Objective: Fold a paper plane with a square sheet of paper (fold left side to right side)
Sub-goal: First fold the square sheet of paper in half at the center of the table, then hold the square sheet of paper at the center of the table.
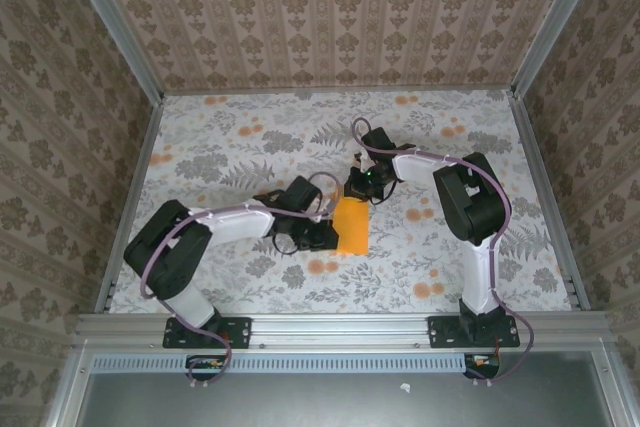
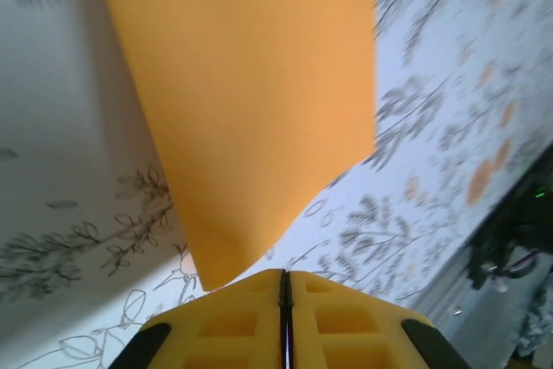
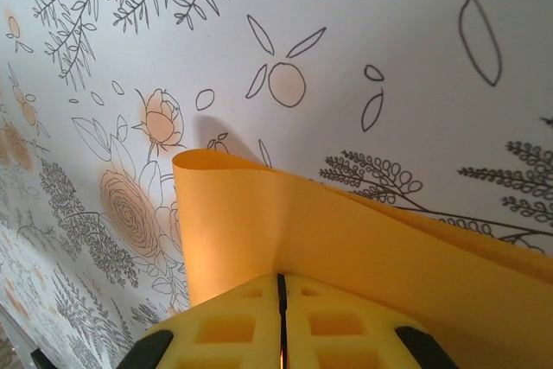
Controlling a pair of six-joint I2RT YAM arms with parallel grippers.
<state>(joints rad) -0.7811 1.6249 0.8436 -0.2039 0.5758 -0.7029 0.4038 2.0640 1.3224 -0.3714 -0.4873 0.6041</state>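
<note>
Your right gripper (image 1: 362,187) has its jaws clamped on the square sheet of paper (image 1: 351,226) at its 12 o'clock edge, mid-tabletop (image 1: 250,137). The left gripper (image 1: 318,234) has its jaws together at 9 o'clock. That side is already folded over to 3 o'clock; now press the crease.

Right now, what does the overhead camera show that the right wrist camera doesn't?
Overhead: the whole left arm and right arm, the left tool beside the orange sheet, and the patterned walls. Right wrist: the sheet's edge curling up off the flowered cloth, pinched in the shut right tool. Shared: sheet, cloth and right tool.
</note>
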